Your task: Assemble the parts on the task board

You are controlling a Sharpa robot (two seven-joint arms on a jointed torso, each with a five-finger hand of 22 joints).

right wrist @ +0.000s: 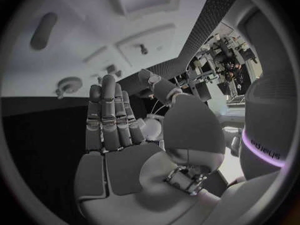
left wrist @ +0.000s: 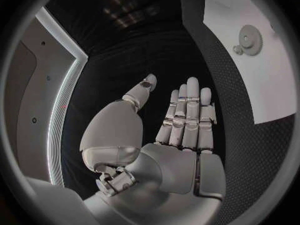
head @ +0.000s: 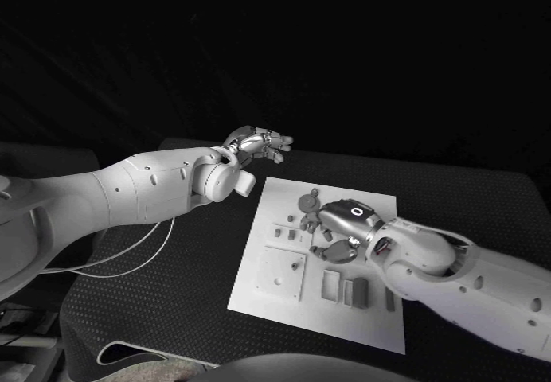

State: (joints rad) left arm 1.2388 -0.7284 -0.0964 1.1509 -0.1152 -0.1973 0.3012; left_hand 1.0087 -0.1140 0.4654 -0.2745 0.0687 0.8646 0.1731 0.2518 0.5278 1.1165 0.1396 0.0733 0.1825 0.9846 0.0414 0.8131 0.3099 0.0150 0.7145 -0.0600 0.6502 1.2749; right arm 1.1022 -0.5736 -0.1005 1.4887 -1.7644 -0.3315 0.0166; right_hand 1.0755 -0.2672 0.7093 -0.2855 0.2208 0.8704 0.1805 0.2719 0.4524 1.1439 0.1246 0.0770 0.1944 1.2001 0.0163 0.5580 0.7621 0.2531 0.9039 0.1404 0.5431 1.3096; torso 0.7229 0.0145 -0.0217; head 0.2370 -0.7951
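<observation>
My left hand (head: 257, 145) is flat and spread, holding nothing, off the white board (head: 379, 328). My right hand (head: 340, 231) is spread above the parts (head: 355, 291). I should lower it slowly and pinch one piece.

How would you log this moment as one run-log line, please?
left robot hand: open, beyond task board | right robot hand: open, over board | parts: on board
</observation>
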